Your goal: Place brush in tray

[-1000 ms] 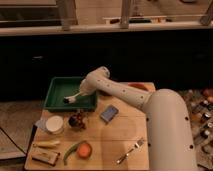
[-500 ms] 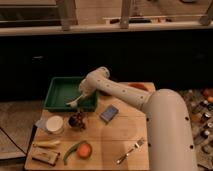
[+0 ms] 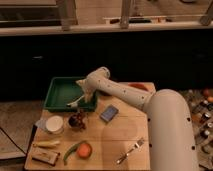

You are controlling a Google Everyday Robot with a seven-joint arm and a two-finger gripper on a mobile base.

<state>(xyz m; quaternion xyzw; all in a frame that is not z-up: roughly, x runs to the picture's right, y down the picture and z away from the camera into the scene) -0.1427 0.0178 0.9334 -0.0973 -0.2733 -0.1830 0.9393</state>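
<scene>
While the white robot arm (image 3: 125,92) bends at the elbow and reaches left over the wooden counter (image 3: 107,145), its end effector (image 3: 85,95) hangs at the near right rim of the large green rectangular plastic tray (image 3: 62,92). The small slim whitish-handled brush (image 3: 75,102) lies below it, inside the tray near its front edge. The end effector is open.

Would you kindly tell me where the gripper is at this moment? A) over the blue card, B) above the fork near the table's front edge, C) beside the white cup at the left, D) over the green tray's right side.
D: the gripper hangs over the right side of the tray, far from the fork, with the brush lying inside the tray near its front rim.
</scene>
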